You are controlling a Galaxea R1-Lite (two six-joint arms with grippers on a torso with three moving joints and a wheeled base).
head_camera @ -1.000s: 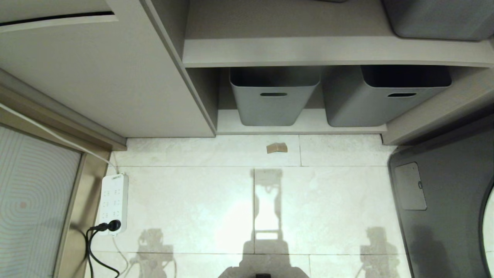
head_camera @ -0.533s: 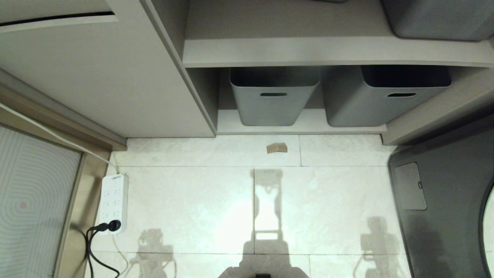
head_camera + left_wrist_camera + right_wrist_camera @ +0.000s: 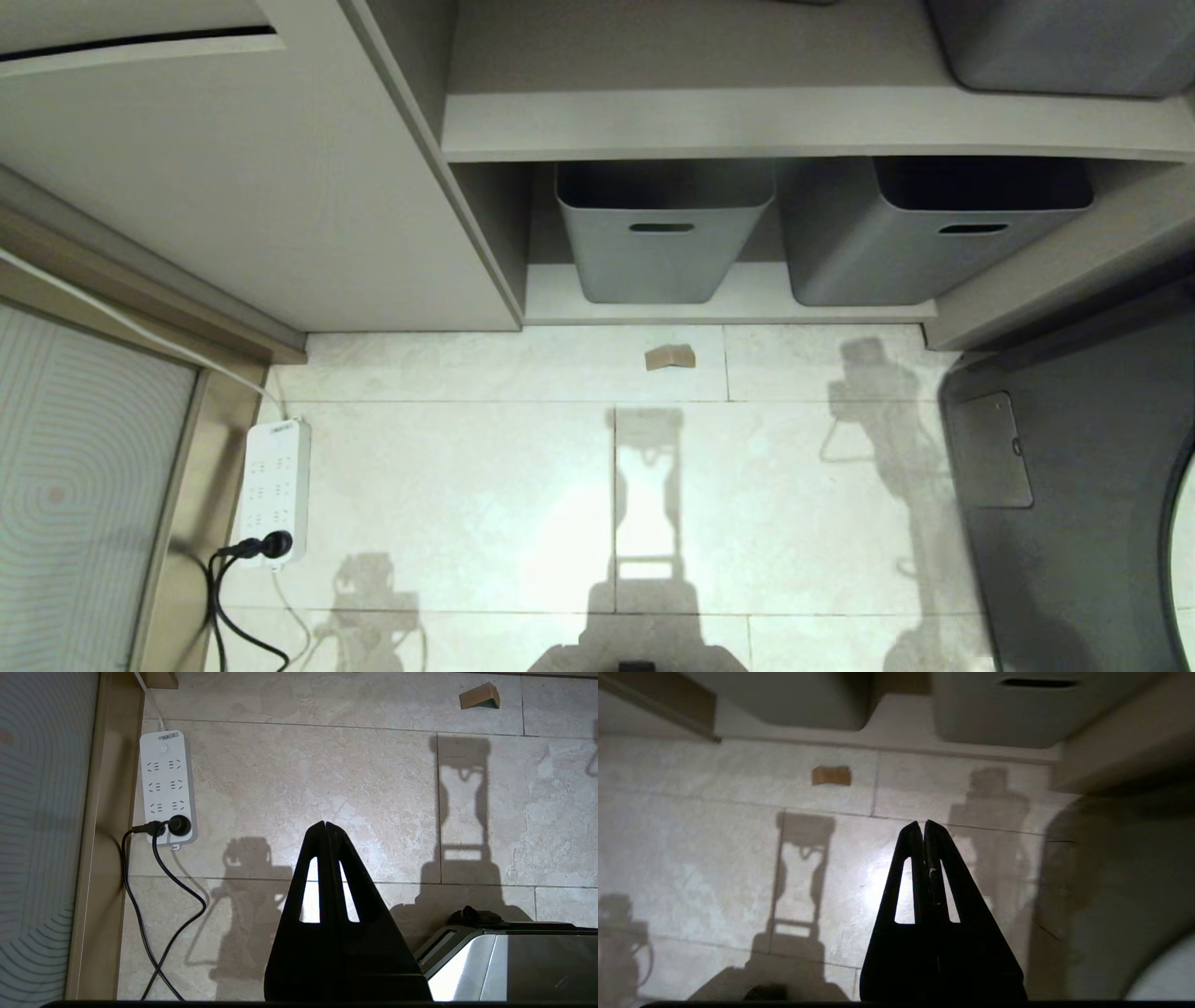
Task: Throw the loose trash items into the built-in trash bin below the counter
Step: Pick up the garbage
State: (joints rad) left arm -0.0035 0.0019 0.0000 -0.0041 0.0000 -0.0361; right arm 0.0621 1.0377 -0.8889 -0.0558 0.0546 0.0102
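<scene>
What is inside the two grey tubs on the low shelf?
Nothing can be made out: both grey tubs show only dark open tops, and the shelf above covers their interiors.

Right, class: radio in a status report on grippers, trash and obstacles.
Left gripper shut, empty. Right gripper shut, empty. Folded tan cardboard piece on floor tiles before the grey tubs. Path clear.
</scene>
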